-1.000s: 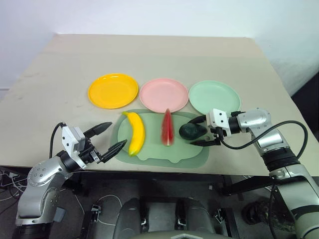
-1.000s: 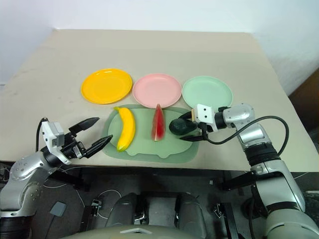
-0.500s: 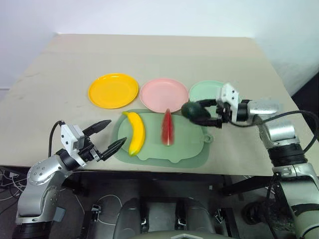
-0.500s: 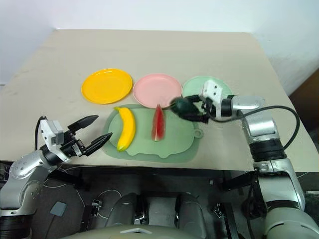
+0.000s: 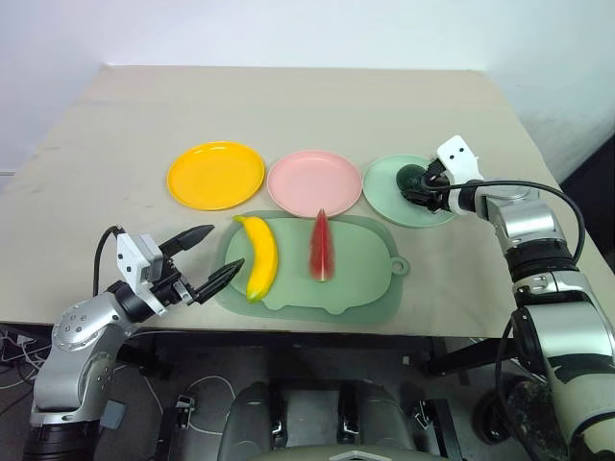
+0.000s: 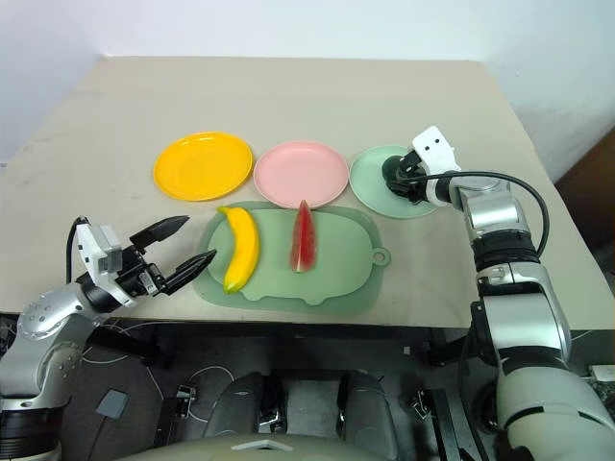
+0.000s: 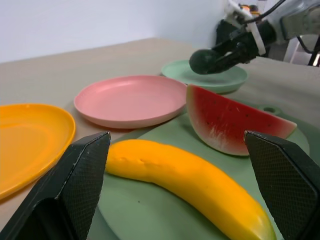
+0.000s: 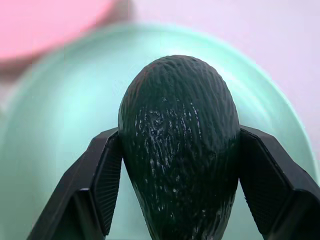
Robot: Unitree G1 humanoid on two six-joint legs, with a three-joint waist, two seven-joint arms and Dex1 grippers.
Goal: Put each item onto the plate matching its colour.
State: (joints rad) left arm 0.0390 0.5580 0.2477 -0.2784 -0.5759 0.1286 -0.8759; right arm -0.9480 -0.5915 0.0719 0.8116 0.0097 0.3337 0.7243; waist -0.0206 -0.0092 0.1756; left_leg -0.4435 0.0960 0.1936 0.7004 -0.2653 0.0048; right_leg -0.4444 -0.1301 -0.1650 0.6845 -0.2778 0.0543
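My right gripper (image 5: 415, 182) is shut on the dark-green lump (image 8: 177, 150), its black fingers (image 8: 100, 185) pressed to both sides. It holds the lump just over the pale mint plate (image 5: 389, 204) at the right of the row. The pink plate (image 5: 314, 182) lies in the middle and the yellow-orange plate (image 5: 215, 175) on the left. The yellow banana (image 5: 259, 254) and the red watermelon wedge (image 5: 321, 247) lie side by side nearer to me. My left gripper (image 5: 223, 251) is open, low at the table's front left, pointing at the banana (image 7: 185, 180).
The banana and wedge rest on a large pale-green mat (image 5: 360, 279) with a loop tab at its right. The beige table (image 5: 288, 106) stretches bare behind the plates. Its front edge runs just below the mat.
My right gripper lifted the dark-green lump off the mat's right side and carried it back and to the right, over the mint plate. The left arm stayed still.
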